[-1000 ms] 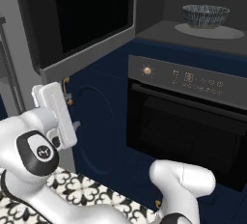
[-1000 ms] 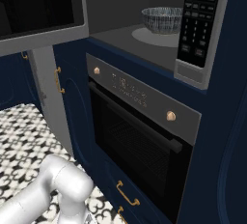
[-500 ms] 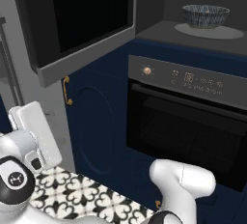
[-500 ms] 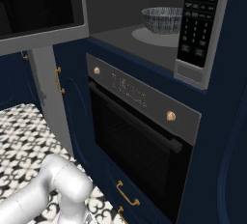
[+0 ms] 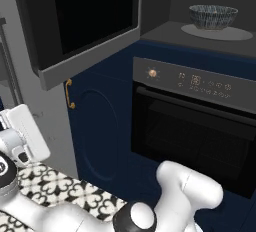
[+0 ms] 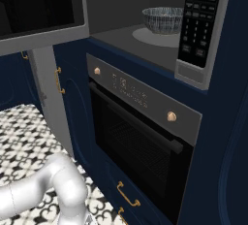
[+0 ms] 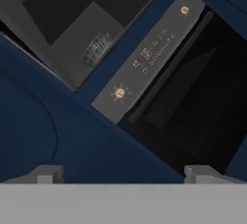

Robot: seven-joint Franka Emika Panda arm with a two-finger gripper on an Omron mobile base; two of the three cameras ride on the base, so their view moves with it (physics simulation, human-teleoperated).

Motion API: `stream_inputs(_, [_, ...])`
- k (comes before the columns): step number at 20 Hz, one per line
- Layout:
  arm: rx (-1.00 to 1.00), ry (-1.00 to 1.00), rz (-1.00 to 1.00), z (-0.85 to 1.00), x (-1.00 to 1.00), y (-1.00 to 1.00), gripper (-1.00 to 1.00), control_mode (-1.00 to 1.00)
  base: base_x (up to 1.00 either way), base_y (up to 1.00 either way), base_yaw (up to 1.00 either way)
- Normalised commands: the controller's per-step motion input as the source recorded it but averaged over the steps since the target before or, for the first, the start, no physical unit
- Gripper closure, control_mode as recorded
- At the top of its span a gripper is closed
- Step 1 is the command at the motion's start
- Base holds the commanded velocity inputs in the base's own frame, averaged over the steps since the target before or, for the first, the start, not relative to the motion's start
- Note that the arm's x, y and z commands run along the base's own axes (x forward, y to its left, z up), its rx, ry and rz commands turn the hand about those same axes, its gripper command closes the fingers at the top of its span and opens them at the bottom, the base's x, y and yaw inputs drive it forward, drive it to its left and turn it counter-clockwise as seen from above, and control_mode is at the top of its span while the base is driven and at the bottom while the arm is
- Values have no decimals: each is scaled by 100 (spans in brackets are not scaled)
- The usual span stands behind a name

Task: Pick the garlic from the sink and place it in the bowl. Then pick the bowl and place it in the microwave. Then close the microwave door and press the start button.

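Observation:
The bowl (image 5: pixel 212 16) (image 6: pixel 164 19) stands inside the microwave (image 6: pixel 145 40) on its grey floor. In the hand view the bowl (image 7: pixel 99 49) shows small and far off. The microwave door (image 5: pixel 75 26) (image 6: pixel 38 10) hangs wide open to the left. My gripper (image 7: pixel 124 175) is open with nothing between its fingers and points at the oven and cabinet fronts. Its white hand (image 5: pixel 24 135) sits low at the left, below the door and well away from the bowl. The garlic and the sink are out of view.
The microwave's keypad panel (image 6: pixel 198 20) is on the right of the cavity. A black oven (image 5: pixel 200 131) (image 6: pixel 140 136) with brass knobs and a bar handle sits under it. Dark blue cabinet fronts (image 5: pixel 100 126) and a patterned tile floor (image 6: pixel 24 136) are below.
The hand has drawn back to the left and down, away from the open microwave door. The bowl is unchanged.

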Motion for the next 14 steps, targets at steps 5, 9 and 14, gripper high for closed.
stream_inputs(5, [14, -33, -3, 16, 43, -21, -100, -100, 0, 0, 0])
stream_inputs(9, [19, -27, 0, 64, -10, -77, -100, -100, 0, 0, 0])
stream_inputs(14, [15, -16, 0, 64, -30, -99, -100, -100, 0, 0, 0])
